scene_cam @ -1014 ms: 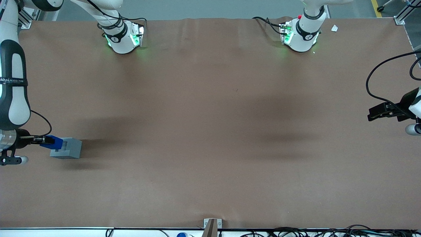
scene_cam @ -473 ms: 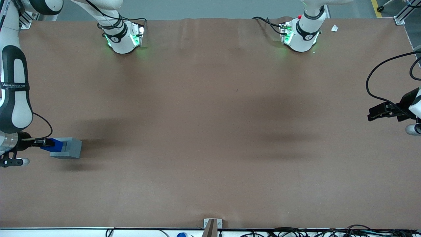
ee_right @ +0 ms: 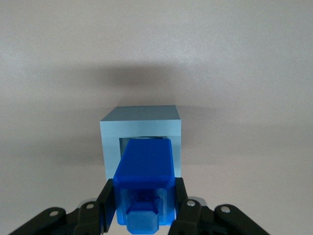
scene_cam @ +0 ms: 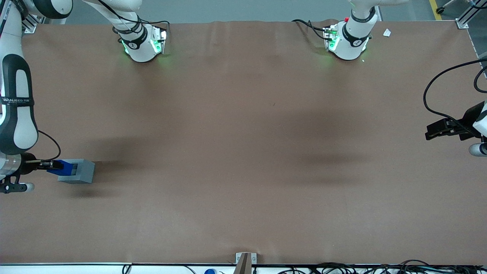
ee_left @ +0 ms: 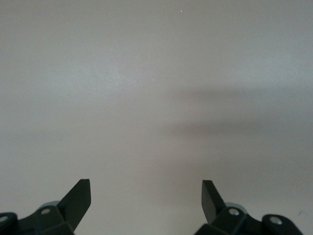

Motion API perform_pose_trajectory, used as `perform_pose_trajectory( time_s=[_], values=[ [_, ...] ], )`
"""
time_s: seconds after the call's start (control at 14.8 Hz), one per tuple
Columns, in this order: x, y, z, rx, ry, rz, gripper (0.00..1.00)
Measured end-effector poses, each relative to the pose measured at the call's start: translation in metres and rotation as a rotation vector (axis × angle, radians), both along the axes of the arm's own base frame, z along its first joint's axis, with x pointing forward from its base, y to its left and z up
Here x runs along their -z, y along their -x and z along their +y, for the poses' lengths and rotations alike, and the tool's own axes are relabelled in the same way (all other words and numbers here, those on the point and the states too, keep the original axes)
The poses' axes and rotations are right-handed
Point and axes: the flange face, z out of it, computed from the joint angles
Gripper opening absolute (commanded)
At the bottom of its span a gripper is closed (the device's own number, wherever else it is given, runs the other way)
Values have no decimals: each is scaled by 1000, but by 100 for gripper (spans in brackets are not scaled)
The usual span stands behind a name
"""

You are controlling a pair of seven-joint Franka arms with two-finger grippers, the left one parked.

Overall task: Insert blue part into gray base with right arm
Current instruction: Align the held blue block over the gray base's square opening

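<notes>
The gray base (scene_cam: 80, 171) stands on the brown table toward the working arm's end. Its square recess faces up. My right gripper (scene_cam: 57, 166) is shut on the blue part (scene_cam: 64, 168) and holds it over the base's top, at the edge of the recess. In the right wrist view the blue part (ee_right: 144, 181) sits between the black fingers (ee_right: 106, 201), stud toward the camera, its front end over the recess of the gray base (ee_right: 141, 127). The gripper (ee_right: 143, 203) is just above the base.
The brown table (scene_cam: 243, 152) stretches wide toward the parked arm's end. Two arm bases (scene_cam: 142, 42) stand at the back edge. A metal bracket (scene_cam: 243, 260) and cables lie at the front edge.
The gripper with the blue part has dropped lower onto the base over the last second. In the last half second it has hardly moved.
</notes>
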Motion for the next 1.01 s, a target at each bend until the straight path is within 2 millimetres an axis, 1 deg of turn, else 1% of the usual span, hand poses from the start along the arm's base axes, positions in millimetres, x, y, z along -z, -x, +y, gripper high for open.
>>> perform_pose_trajectory(
  time_s=[1.01],
  values=[
    [1,-1,4,19,1,2,2]
  ],
)
